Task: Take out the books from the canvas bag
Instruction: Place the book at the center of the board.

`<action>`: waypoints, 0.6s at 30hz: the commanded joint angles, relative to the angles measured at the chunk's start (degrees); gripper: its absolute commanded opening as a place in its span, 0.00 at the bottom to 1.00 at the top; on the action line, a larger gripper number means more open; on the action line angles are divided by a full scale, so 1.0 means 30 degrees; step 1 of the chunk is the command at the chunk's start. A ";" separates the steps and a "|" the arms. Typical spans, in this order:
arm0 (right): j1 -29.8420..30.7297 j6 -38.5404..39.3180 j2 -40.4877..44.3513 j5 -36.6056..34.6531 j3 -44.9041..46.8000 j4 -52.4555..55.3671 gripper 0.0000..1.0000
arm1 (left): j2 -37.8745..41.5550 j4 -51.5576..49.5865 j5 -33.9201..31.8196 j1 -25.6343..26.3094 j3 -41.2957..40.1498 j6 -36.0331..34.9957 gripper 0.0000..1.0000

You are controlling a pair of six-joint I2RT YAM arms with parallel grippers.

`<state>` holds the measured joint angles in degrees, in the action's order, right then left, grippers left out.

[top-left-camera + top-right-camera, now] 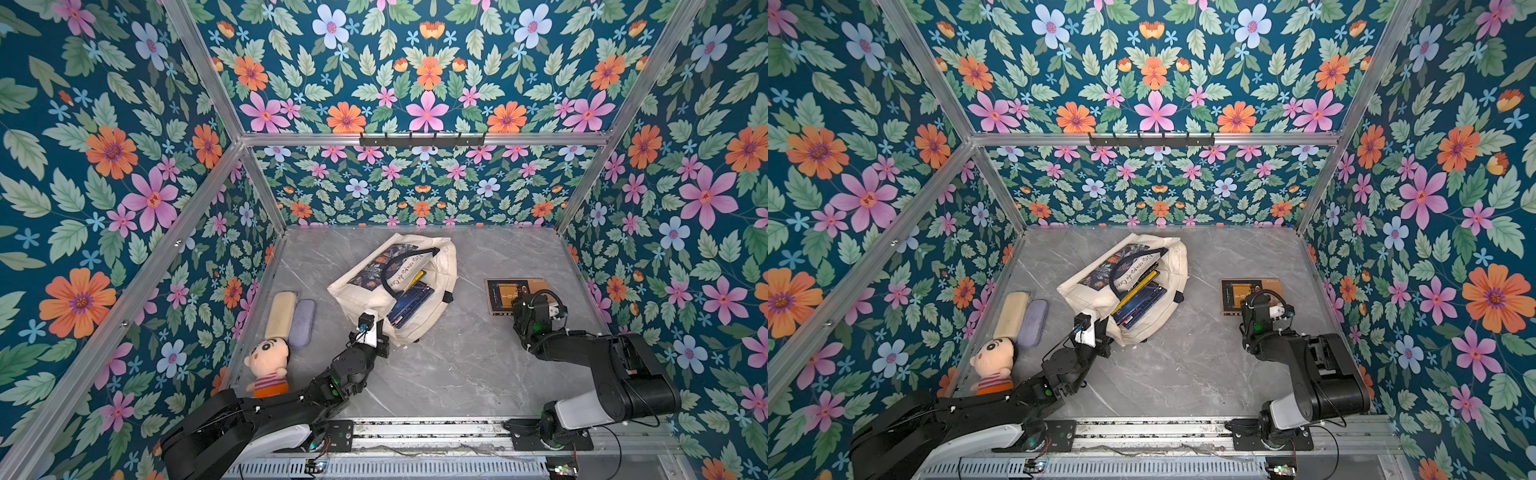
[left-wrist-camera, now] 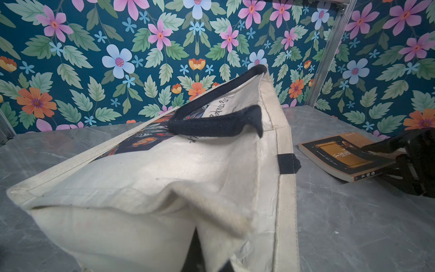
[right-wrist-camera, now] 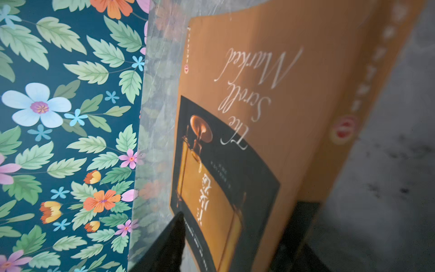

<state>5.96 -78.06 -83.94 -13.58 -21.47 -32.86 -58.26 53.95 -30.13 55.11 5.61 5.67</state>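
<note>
Nearest me, by the left edge of the grey marble desk (image 1: 457, 374), sits a plush doll with black hair and a red-striped shirt (image 1: 268, 365). Just beyond it two oblong glasses cases lie side by side and touching, a beige one (image 1: 281, 309) and a lavender one (image 1: 302, 323). Both are clear of the bag.

The left claw (image 1: 384, 338) is at the near corner of the cream canvas tote bag (image 1: 446, 270), pinched tight on a fold of its cloth. The left wrist view shows the canvas bunched up where it is held. The bag lies in the middle of the desk with its mouth gaping toward the near side. Inside, a stack of dark blue books (image 1: 409, 305) lies flat, and a yellow-edged book (image 1: 413, 280) rests against their far side. A black fabric handle (image 1: 390, 270) arches across the mouth above them.

To the right, well apart from the bag, a brown paperback book with a dark cover panel (image 1: 505, 293) lies flat on the desk. The right claw (image 1: 518, 303) is at its near edge, with a finger on either side of that edge. Whether they grip the book or stand loose I cannot tell.

High on the far flowered wall hangs a black hook rail (image 1: 422, 139).
</note>
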 commanded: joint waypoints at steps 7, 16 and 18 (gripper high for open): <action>-0.0022 0.1021 0.4461 0.0321 0.0822 0.3963 0.80 | 0.0083 -0.0143 -0.0221 -0.0002 0.0076 -0.0206 0.00; 0.1338 0.3679 1.0638 0.0815 -0.0109 1.0138 0.84 | 0.0152 -0.0138 -0.0241 -0.0001 0.0067 -0.0337 0.00; 0.2759 0.4232 1.1083 0.0544 -0.0598 1.0476 0.82 | 0.0114 -0.0116 -0.0257 -0.0002 0.0074 -0.0367 0.00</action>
<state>11.03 -68.66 -52.12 -12.21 -21.93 -5.98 -57.89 53.47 -30.35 55.13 5.61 5.39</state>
